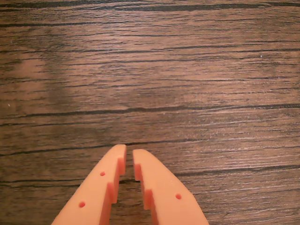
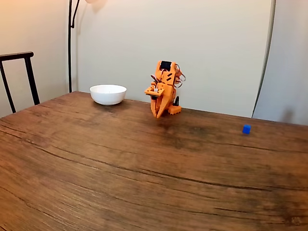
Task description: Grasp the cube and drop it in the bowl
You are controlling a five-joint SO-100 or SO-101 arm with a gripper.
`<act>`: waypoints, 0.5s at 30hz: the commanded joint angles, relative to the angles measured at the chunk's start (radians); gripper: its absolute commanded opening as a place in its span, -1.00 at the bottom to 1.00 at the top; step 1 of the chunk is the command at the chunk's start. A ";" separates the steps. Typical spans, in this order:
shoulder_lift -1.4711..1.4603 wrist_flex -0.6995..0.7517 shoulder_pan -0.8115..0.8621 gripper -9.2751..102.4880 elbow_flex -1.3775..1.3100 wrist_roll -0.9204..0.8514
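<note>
Blue cube (image 2: 246, 129) sits on the desk (image 2: 144, 168), well off to the right of my pincer (image 2: 158, 115) in the fixed view; the bowl (image 2: 108, 94) lies left. Fingers nearly pressed together, holding nothing, so I reckon I swing right first.

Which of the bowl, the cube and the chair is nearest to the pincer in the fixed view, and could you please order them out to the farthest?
Going by the fixed view, from the pincer, which hangs tip-down near the table's far edge:
1. The bowl, to its left on the table.
2. The cube, off to its right on the table.
3. The chair, at the far left, beyond the table edge.
</note>
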 commanded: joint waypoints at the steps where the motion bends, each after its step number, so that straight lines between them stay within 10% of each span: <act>1: -0.011 0.063 0.006 -0.83 -0.002 -0.014; 15: -0.009 -0.046 -0.087 -0.83 -0.011 -0.003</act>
